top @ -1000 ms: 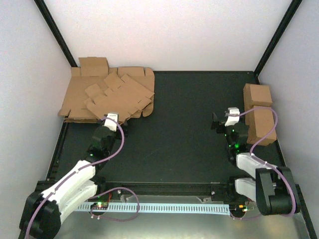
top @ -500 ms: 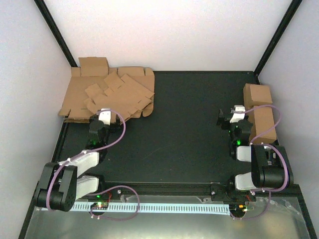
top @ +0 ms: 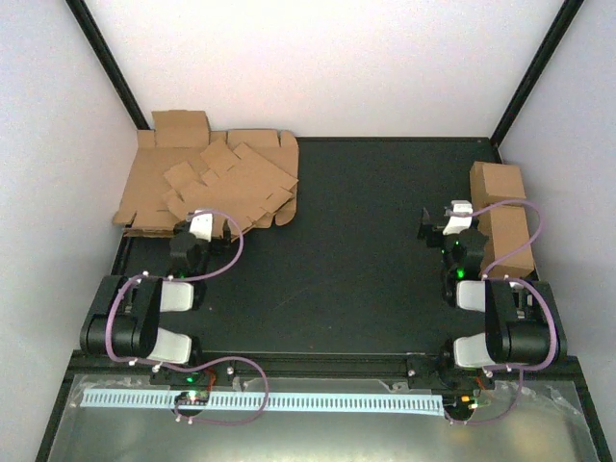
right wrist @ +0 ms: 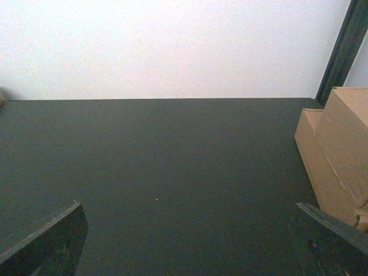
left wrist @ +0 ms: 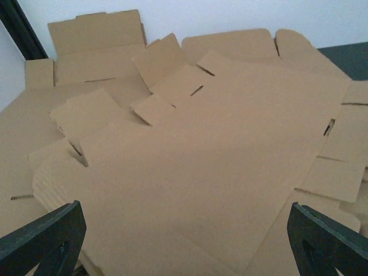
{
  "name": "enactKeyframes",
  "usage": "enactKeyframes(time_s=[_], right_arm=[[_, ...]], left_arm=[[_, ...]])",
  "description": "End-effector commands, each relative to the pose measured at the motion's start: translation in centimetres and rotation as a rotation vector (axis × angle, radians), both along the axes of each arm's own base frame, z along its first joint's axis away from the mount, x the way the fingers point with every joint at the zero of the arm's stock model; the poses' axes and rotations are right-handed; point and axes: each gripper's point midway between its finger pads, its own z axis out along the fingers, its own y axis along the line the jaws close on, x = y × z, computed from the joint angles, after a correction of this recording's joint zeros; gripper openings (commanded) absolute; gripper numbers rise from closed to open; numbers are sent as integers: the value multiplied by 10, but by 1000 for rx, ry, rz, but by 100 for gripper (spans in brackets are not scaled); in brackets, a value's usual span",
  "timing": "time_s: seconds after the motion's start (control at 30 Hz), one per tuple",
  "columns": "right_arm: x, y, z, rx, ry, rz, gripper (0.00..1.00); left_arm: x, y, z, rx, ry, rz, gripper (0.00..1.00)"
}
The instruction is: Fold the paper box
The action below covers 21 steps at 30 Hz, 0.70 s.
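Top external view has a pile of flat brown cardboard blanks point(top: 154, 183) in the far left corner of the matte black counter point(top: 356, 250); every place below is given from that pile. On top of the pile, turned askew to the sheets under it, lies the paper box point(top: 236, 183). It is a plain brown corrugated die-cut sheet with tabbed flaps and slits, flat and not yet folded. The left hand point(top: 204, 229), a black two-finger piece under a white wrist block, sits at the pile's near edge and points into it.

Left wrist view shows the paper box point(left wrist: 218, 172) spread wide ahead, its flaps fanning out toward the white wall behind the pile. The left hand point(left wrist: 184, 244) is released: its dark fingers point(left wrist: 43, 238) stand wide apart at the lower corners with nothing clamped between them. Whether they touch the cardboard cannot be told.

Well to the right of the pile, across the counter, the right hand point(top: 448, 226) hangs low just beside some closed brown cardboard cartons point(top: 502, 221) set along the counter's right edge.

Right wrist view shows the right hand point(right wrist: 184, 244) released too, its dark fingers point(right wrist: 46, 241) spread at the lower corners with only the dark counter point(right wrist: 161, 172) between them. The cartons point(right wrist: 336, 149) rise in a step at the right.
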Motion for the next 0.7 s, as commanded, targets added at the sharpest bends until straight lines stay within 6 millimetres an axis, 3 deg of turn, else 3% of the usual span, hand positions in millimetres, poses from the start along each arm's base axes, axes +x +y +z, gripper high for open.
enactKeyframes(time_s=[0.0,0.67], right_arm=[[5,1,19,-18,-64,3,100],[5,1,19,-18,-65,3,99]], left_arm=[[19,1,38,-53,-83,2,99],[19,-1,35,-49,-73,-7,99]])
